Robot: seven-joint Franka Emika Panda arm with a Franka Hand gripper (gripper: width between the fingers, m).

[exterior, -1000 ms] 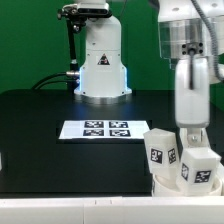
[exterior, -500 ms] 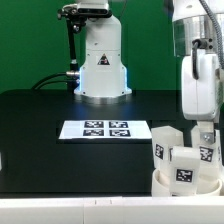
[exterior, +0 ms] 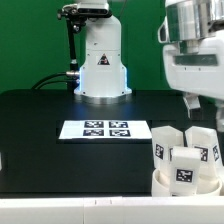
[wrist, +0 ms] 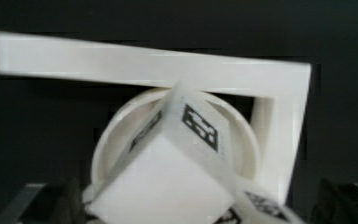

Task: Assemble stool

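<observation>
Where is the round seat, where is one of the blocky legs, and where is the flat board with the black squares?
round seat point(exterior: 165, 184): exterior view, its front rim.
blocky leg point(exterior: 185, 168): exterior view, the tagged front face.
marker board point(exterior: 105, 129): exterior view, middle of the sheet.

**Bright and even outside, soft and dim at the wrist**

In your exterior view the light is even and fairly bright. The black table point(exterior: 60, 110) takes a faint sheen at centre, and the marker board point(exterior: 106, 129) reads crisply. The white arm at upper right of the frame nearly blows out. Your wrist view is darker and blurred throughout: the seat point(wrist: 167, 150) has soft edges, and the blocky leg's tags smear.
</observation>
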